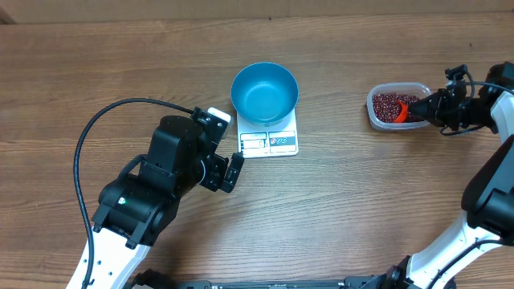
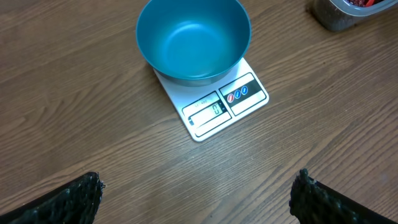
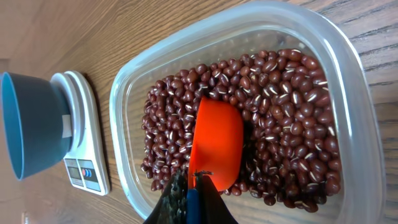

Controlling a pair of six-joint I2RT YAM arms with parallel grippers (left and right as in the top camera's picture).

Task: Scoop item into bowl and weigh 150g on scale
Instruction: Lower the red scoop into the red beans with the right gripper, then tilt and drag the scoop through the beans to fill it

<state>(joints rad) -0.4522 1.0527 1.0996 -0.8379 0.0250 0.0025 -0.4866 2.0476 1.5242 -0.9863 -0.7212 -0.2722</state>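
Digging into the beans point(image 3: 286, 124), the right hand point(image 3: 189, 190) is clamped on the handle of an orange scoop point(image 3: 214, 146). The cup lies just ahead of its fingertips, sunk in the heap inside a clear container point(image 3: 348, 74). No beans show on the cup's orange face yet.

The blue bowl point(image 1: 265, 92) sits empty on the white scale point(image 1: 269, 143), well apart from this hand and off to its side beyond the container wall.

The likeliest trouble is the carry. A heaped scoop gripped by a thin handle could twist between the fingers or tilt, and loose beans would scatter over the bare worktop point(image 1: 361, 201) between container and bowl. Pushing hard into the heap might also shove or tip the light container.

At the far end, knocking the bowl could slide it on the scale and upset the reading, and a large pour could overshoot the target.

The left hand point(image 2: 196, 202) hangs with fingers wide apart, holding nothing. The scale is just ahead of it, close enough to crowd the approach.
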